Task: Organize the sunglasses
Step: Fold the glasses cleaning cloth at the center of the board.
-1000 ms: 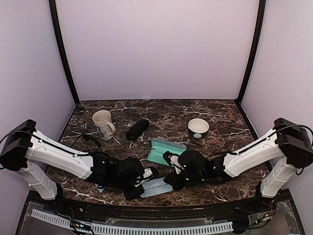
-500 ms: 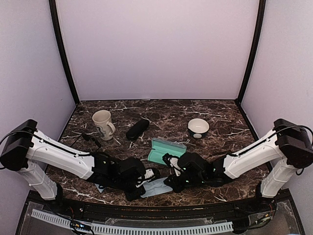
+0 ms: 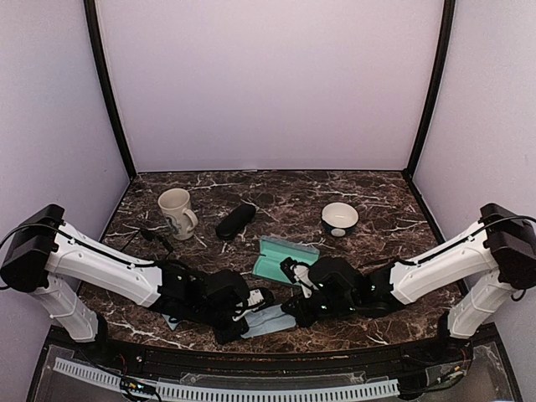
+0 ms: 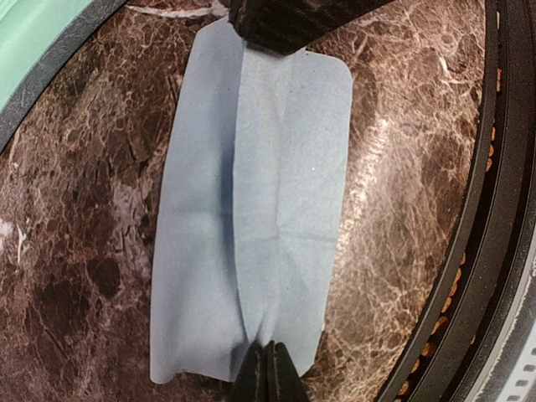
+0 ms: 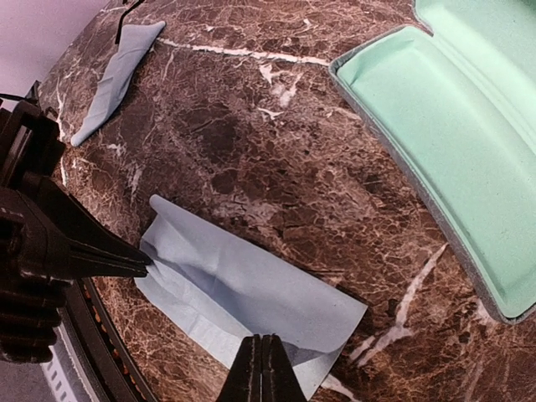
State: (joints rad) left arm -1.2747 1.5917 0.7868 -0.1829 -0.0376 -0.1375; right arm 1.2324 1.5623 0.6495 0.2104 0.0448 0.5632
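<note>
Two blue cloths are counted on the bench [image 3: 377, 194]. One cloth [image 3: 270, 321] lies near centre and is pinched from both sides: the left jaws are closed tight on its left end, the right jaws closed tight on its right end. The other cloth [image 5: 113, 77] lies further left. One pair of sunglasses [image 3: 157, 239] can be made out, at the left, just near of the single mug [image 3: 176, 211]. Two cases are counted: an open case [image 3: 285, 257] just beyond the held cloth, and a black case [image 3: 235, 221] further back. One bowl [image 3: 339, 219] stands far right.
</note>
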